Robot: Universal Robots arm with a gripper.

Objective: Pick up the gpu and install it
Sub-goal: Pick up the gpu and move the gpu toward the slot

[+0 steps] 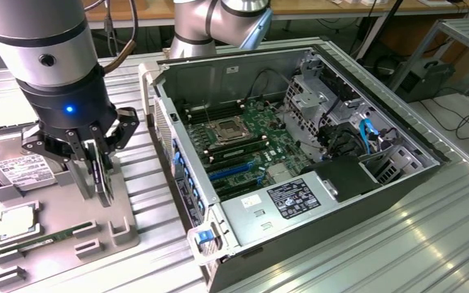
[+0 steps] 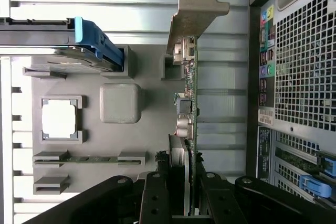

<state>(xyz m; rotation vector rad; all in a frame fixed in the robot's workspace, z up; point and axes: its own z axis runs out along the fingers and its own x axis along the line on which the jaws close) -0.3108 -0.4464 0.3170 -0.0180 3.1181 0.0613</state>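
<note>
The gpu (image 1: pixel 98 183) stands on edge in the grey parts tray (image 1: pixel 120 217), at the exterior view's left, beside the open computer case (image 1: pixel 300 152). My gripper (image 1: pixel 94 166) reaches down over it with a finger on each side of the card, shut on it. In the wrist view the gpu (image 2: pixel 190 114) shows edge-on, and its silver end bracket (image 2: pixel 195 9) is at the far end. The gripper (image 2: pixel 184 200) clamps the fan end between its black fingers (image 2: pixel 155 195). The card's lower edge still looks to rest at the tray.
The tray also holds a silver hard drive (image 1: pixel 21 171), a processor (image 1: pixel 19 223) and a green memory stick (image 1: pixel 43 241). Inside the case the motherboard's blue card slots (image 1: pixel 234 172) lie open. The case's rear panel (image 2: pixel 299 77) stands close beside the gpu.
</note>
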